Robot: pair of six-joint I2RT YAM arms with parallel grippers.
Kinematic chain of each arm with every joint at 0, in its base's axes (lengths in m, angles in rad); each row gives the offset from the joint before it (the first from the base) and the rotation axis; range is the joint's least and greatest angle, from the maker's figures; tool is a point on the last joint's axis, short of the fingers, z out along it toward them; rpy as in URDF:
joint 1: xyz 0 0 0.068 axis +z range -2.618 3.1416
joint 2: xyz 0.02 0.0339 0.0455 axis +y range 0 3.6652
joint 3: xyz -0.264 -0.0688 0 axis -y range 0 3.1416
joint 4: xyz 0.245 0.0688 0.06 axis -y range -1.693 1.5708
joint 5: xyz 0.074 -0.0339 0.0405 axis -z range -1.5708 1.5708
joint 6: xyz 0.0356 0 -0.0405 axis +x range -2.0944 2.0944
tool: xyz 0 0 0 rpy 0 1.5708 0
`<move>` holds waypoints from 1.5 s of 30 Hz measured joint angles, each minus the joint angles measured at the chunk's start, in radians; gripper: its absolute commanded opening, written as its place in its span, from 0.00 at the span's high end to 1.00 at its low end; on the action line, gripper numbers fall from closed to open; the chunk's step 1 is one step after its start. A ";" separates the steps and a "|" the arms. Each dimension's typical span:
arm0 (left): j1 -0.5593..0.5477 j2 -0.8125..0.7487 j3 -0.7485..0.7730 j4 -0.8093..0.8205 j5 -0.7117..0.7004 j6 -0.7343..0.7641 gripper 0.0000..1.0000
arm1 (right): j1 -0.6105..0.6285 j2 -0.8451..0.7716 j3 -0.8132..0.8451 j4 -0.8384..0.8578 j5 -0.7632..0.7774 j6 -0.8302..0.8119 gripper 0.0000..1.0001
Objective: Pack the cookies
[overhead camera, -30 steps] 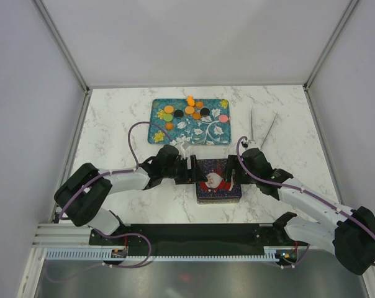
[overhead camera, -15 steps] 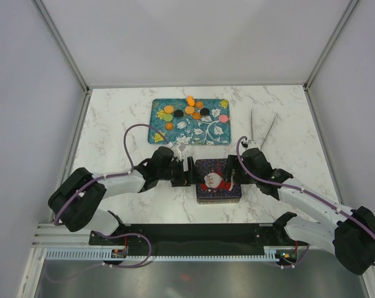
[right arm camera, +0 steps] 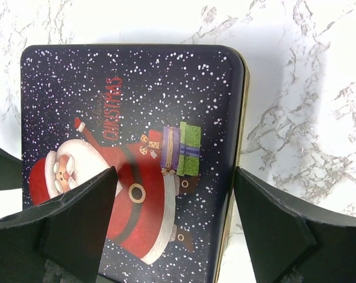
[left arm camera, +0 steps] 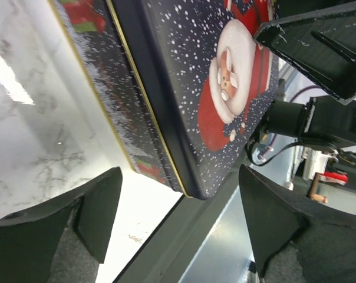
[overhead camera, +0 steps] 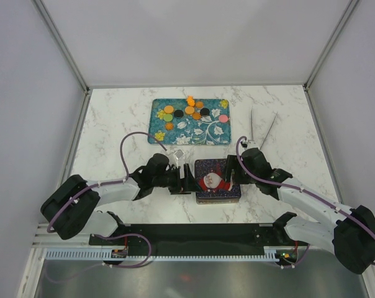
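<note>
The cookies [overhead camera: 189,110], small orange, green, pink and black discs, lie across the far half of a teal flowered tray [overhead camera: 206,131]. A closed dark blue Santa tin [overhead camera: 217,183] sits on the marble between my two grippers. The left gripper [overhead camera: 186,180] is open just off the tin's left side. In the left wrist view the tin's [left arm camera: 184,88] near corner lies ahead of the open left gripper [left arm camera: 184,221]. My right gripper [overhead camera: 232,169] is open over the tin's far right. Its fingers straddle the right edge of the lid [right arm camera: 137,118] around the right gripper [right arm camera: 175,224].
Pale tongs [overhead camera: 262,127] lie on the marble right of the tray. A small white object [overhead camera: 178,153] sits just beyond the left gripper. White walls close in the table on three sides, and a black rail [overhead camera: 194,233] runs along the near edge.
The left arm has drawn back toward the near left, taking its open gripper along the tin's left side. The right arm and the tin have not moved.
</note>
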 measured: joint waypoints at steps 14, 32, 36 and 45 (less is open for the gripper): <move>-0.026 0.106 -0.041 0.180 0.077 -0.078 0.49 | 0.000 0.006 -0.002 0.012 -0.011 0.004 0.13; -0.018 0.176 -0.042 0.263 0.134 -0.109 0.89 | 0.024 0.005 -0.017 0.044 0.046 0.012 0.13; -0.016 0.179 -0.033 0.245 0.138 -0.108 0.97 | 0.046 0.005 -0.019 0.047 0.082 0.023 0.14; -0.014 0.174 0.009 0.147 0.141 -0.097 0.98 | 0.134 0.005 -0.005 0.024 0.223 0.048 0.14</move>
